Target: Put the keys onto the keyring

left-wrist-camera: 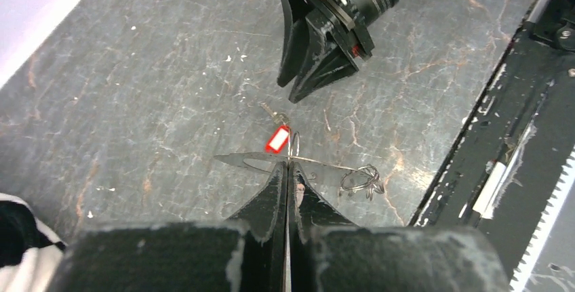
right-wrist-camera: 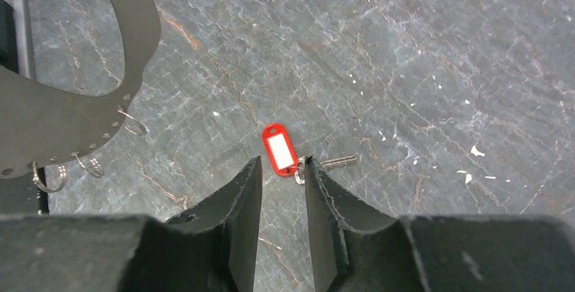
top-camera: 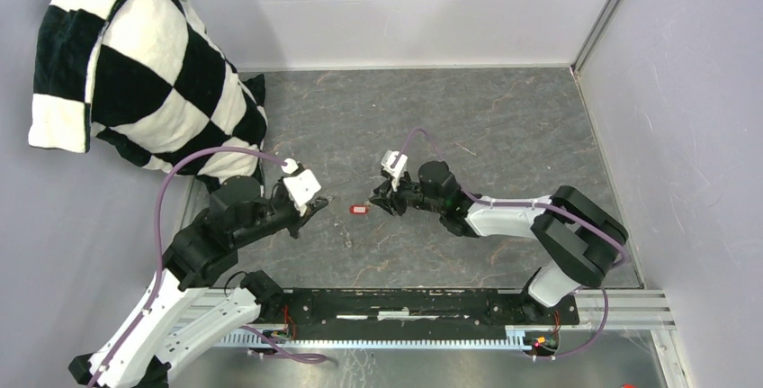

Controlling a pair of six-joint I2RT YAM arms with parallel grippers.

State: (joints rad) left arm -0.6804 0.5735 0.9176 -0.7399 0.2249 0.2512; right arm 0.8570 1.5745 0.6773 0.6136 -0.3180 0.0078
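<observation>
A key with a red plastic tag (right-wrist-camera: 279,150) lies flat on the grey tabletop, its silver blade (right-wrist-camera: 339,162) pointing right. The same tag (top-camera: 360,210) sits between the two grippers, also seen as the red tag (left-wrist-camera: 278,139). My right gripper (right-wrist-camera: 281,163) is open just above it with nothing between its fingers; its right fingertip is close to the tag's small ring. The left gripper (left-wrist-camera: 288,164) is shut on the thin silvery keyring (left-wrist-camera: 244,160), seen edge-on, with small split rings (left-wrist-camera: 363,180) hanging from it. The keyring (right-wrist-camera: 61,116) hangs at the left of the right wrist view.
A black-and-white checked cloth (top-camera: 135,73) is piled at the back left against the wall. A black mounting rail (top-camera: 405,302) runs along the near edge. A pale wall (top-camera: 684,136) closes the right side.
</observation>
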